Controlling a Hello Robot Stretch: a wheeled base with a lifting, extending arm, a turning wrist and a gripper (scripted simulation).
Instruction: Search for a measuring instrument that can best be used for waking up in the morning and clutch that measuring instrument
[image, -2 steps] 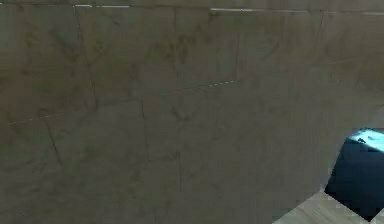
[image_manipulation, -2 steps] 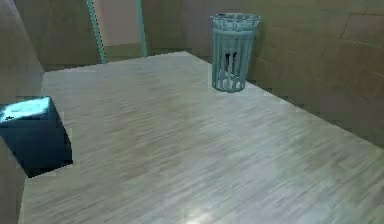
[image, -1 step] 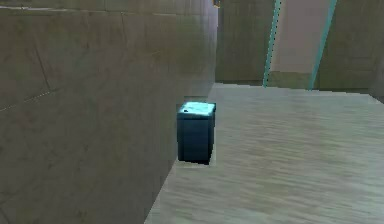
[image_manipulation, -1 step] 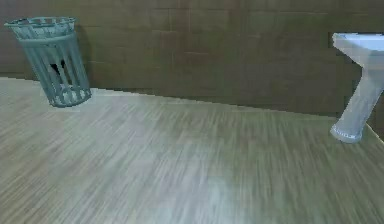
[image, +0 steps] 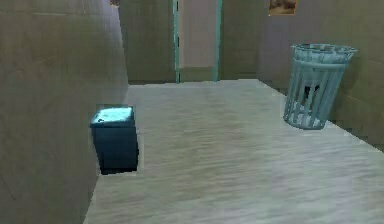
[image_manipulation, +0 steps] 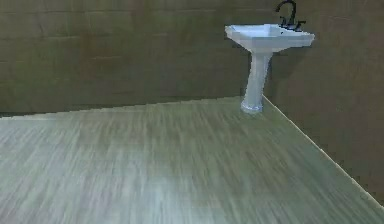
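A small dark blue box (image: 115, 140) with a pale, shiny top stands on the wooden floor against the wall at the forward view's left. Its shape is a plain cube, and I cannot tell what it is. Bare wooden floor (image_manipulation: 170, 165) stretches across the arm side view.
A grey wire bin (image: 318, 85) stands by the wall at the forward view's right. A doorway with a teal frame (image: 198, 40) lies straight ahead at the back. A white pedestal sink (image_manipulation: 263, 55) with a dark tap sits in the arm side view's right corner.
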